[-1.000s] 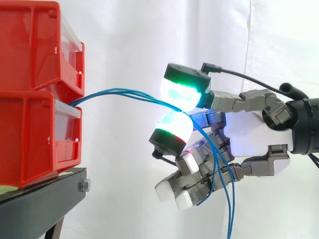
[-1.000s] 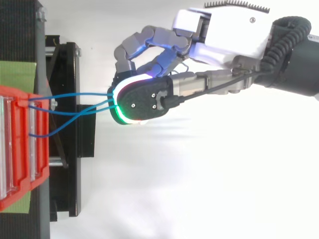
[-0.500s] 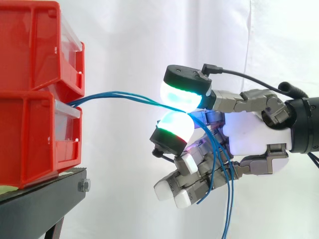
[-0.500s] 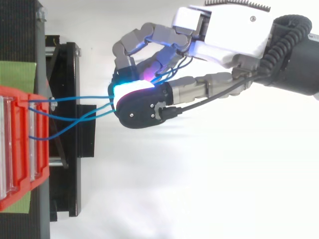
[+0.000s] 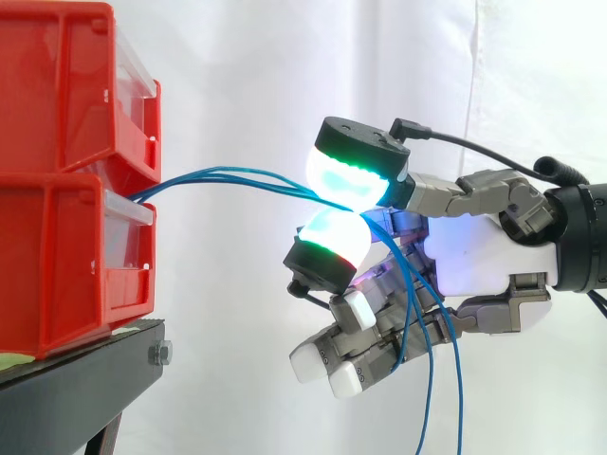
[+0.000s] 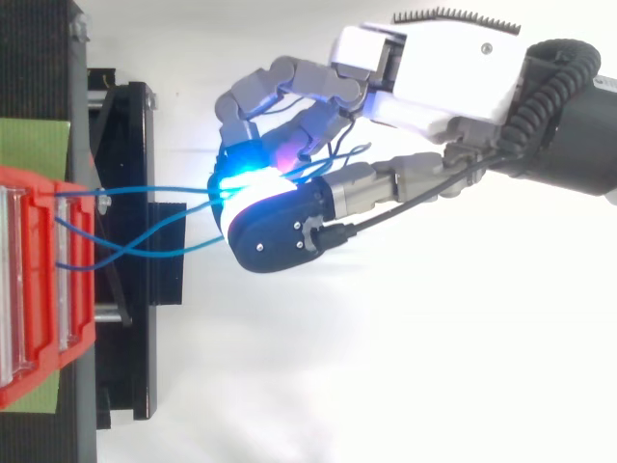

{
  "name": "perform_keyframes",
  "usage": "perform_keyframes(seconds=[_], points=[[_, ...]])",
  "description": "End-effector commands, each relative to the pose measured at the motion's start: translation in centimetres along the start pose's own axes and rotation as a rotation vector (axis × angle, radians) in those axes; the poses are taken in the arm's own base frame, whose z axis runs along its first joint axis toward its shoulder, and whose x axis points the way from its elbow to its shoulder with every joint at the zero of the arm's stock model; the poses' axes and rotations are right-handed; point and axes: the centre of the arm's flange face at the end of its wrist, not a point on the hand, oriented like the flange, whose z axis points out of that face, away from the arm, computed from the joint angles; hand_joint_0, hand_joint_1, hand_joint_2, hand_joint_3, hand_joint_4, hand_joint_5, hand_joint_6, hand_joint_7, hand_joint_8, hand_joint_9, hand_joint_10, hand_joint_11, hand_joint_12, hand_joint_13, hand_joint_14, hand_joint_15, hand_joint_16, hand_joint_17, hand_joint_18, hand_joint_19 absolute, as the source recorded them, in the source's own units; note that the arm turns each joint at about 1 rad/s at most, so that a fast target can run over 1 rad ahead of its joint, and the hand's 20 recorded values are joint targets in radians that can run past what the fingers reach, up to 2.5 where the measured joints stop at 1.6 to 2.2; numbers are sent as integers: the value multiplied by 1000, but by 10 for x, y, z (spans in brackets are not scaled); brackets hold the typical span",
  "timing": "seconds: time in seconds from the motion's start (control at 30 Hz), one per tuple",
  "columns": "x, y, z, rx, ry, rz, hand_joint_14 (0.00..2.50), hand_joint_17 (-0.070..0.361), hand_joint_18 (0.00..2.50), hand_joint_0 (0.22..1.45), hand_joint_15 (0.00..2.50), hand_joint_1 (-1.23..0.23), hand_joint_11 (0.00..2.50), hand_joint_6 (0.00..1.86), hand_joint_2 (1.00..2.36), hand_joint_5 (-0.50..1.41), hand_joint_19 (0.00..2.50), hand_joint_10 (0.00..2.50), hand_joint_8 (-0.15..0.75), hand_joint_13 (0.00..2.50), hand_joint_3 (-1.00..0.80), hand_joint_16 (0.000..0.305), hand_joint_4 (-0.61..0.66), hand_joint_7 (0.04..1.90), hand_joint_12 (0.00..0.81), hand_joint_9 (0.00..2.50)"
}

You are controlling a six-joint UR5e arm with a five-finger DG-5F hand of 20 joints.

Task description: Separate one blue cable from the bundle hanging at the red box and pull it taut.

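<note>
White glossy-shelled robot hand (image 5: 479,261) with grey metal finger links, right of centre; black-capped fingertips (image 5: 343,178) glowing green-white; black wrist (image 5: 580,237) at right edge

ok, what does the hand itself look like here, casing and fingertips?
The hand has a glossy white palm shell and grey metal fingers. The upper fingertips are black-capped domes glowing white-cyan with a green rim; the lower fingertips are plain white blocks. The wrist is black.

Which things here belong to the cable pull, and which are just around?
Job: blue cables; hand, pinching them between its pads; red bins they run from.
Just around: black stand, white curtain, green sheet under the bins.
</note>
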Motion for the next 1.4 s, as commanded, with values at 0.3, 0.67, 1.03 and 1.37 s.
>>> perform_keyframes(seconds=[0.3,0.67,1.03,1.37], points=[[1,0,0,-3,0,6,15,97,610,609,393,-985,912,935,1000,-155,383,24,344,722,-500,43,149,1305,368,1039],[-2,0,1,-5,-2,6,14,120,618,415,395,-953,919,918,1000,-150,389,21,381,718,-500,53,163,1240,419,1062],[-2,0,1,-5,-2,8,16,99,543,601,422,-338,876,880,1000,-152,496,24,357,705,-500,44,143,1259,374,1105],[-3,1,1,-7,-4,7,17,102,560,577,425,-640,902,894,1017,-150,484,24,371,718,-205,45,213,1363,388,1096]])
